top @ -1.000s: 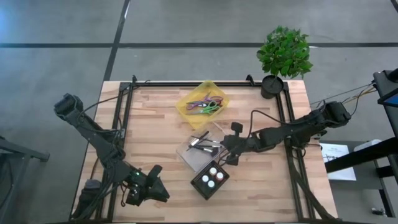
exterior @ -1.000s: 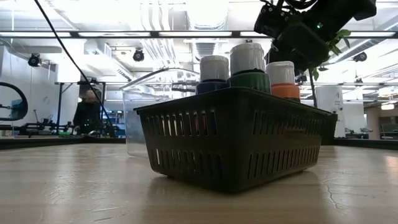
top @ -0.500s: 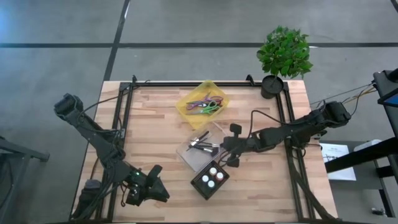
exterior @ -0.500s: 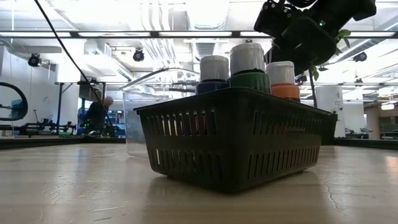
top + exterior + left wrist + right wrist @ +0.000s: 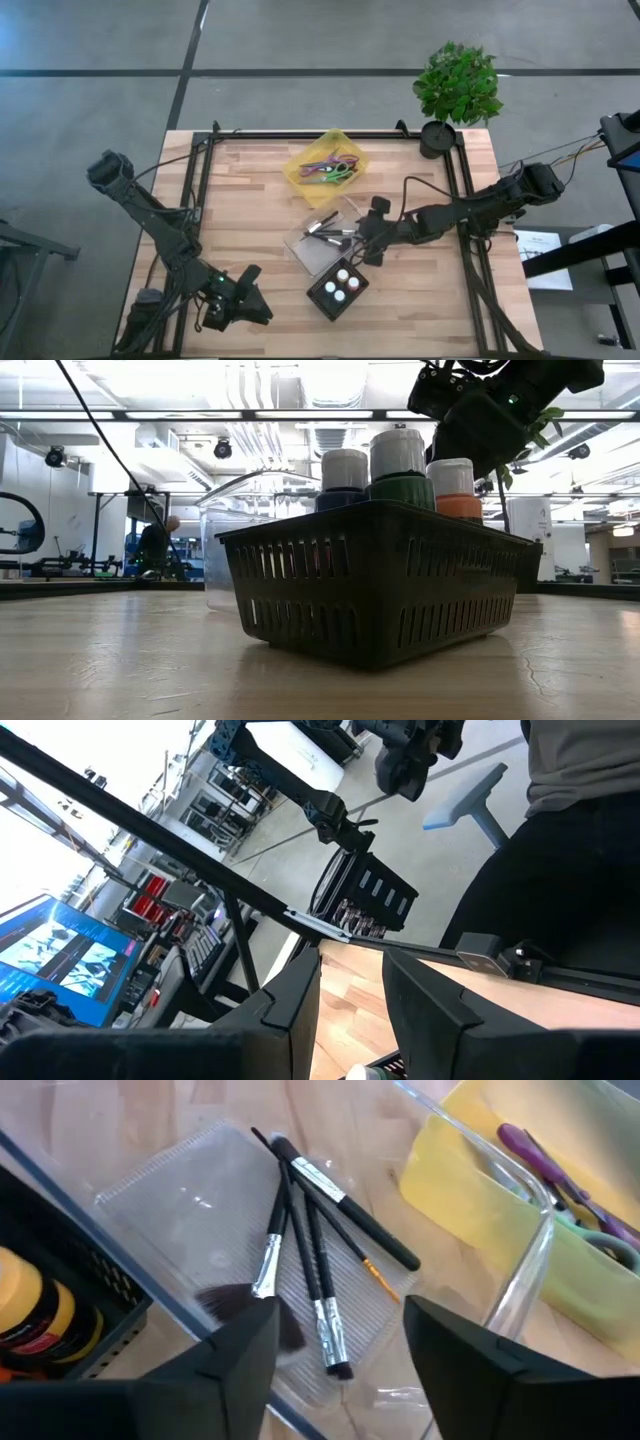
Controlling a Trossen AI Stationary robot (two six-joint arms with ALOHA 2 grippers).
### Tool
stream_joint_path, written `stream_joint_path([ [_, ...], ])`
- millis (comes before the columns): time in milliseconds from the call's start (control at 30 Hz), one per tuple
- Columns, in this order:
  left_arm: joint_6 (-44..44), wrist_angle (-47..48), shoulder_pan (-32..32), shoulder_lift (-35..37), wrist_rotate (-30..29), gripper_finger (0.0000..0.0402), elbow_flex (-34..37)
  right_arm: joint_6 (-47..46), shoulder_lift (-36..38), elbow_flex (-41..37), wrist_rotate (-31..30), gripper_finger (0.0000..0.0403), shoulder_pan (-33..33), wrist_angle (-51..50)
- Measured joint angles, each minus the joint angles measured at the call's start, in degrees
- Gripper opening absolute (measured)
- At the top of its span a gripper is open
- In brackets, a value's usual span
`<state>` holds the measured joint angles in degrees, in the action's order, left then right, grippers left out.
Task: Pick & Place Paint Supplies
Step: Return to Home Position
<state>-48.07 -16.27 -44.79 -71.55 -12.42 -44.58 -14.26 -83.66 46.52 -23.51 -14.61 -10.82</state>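
Four paint bottles, including dark blue [image 5: 344, 475], green [image 5: 398, 465] and orange [image 5: 455, 488] ones with white caps, stand upright in a black slotted basket [image 5: 322, 300] on the table. Several thin dark-handled brushes [image 5: 300, 1250] lie flat on the floor of a clear container [image 5: 305, 252] just beyond the basket. My right gripper [image 5: 340, 1370] hovers above that container's right side, open, with nothing between its fingers. My left gripper [image 5: 264, 310] is raised at the table's near left. It is open and holds nothing.
A yellow tray [image 5: 300, 172] holding colourful scissors sits at the table's far middle. A potted plant [image 5: 455, 90] stands at the far right corner. Black rails [image 5: 205, 190] run along the table's sides. Bare wood lies left of the containers.
My right gripper has opened above the clear container.
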Motion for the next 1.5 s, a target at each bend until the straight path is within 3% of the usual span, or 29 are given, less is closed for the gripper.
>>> stream_joint_path([
  [200, 0.13, 0.00, 0.00, 0.00, -0.01, 0.0118, 0.00, -1.01, 0.00, 0.00, -0.47, 0.0237, 0.19, -0.40],
  [967, 0.13, 0.30, 0.01, -0.02, 0.00, 0.0118, 0.00, 1.01, 0.71, -0.08, -3.63, 0.0239, 4.26, -4.47],
  [1500, 0.90, 0.52, -0.01, -0.01, -1.29, 0.0118, 0.00, 2.88, 12.89, -0.27, -3.51, 0.0239, -1.75, 0.34],
])
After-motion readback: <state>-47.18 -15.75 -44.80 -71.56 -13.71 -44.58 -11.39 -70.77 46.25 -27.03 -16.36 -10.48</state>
